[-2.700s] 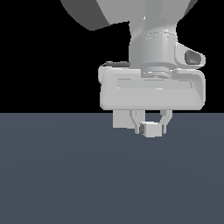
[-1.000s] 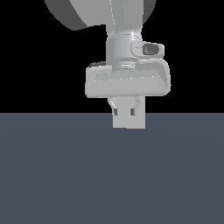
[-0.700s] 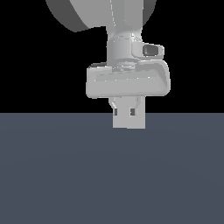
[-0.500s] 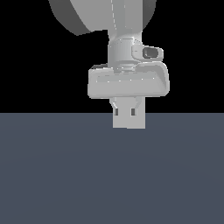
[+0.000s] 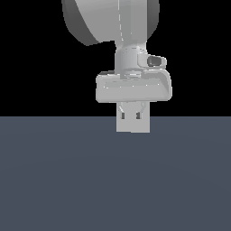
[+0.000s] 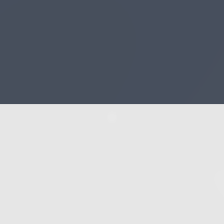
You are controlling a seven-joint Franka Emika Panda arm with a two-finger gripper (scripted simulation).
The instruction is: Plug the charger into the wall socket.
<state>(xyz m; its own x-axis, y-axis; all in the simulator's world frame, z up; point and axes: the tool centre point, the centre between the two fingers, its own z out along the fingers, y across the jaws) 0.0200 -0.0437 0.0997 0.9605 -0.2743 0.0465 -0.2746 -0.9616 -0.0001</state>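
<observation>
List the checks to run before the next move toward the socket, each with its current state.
1. Wall socket located: ok, a light-grey plate directly below the gripper.
2. Socket close to the wrist camera: ok, its pale face fills half the wrist view.
3. Centre dot visible: ok, though very faint.
4. Charger held: cannot tell, as no separate block can be made out in either view.
5. Prongs lined up with the dot: cannot tell.
6. Jaws closed: cannot tell.

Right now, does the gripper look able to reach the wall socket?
Probably yes. In the exterior view the gripper hangs right at the wall socket, with nothing visible between them. The fingertips show in front of the socket, but whether they touch can't be judged.
</observation>
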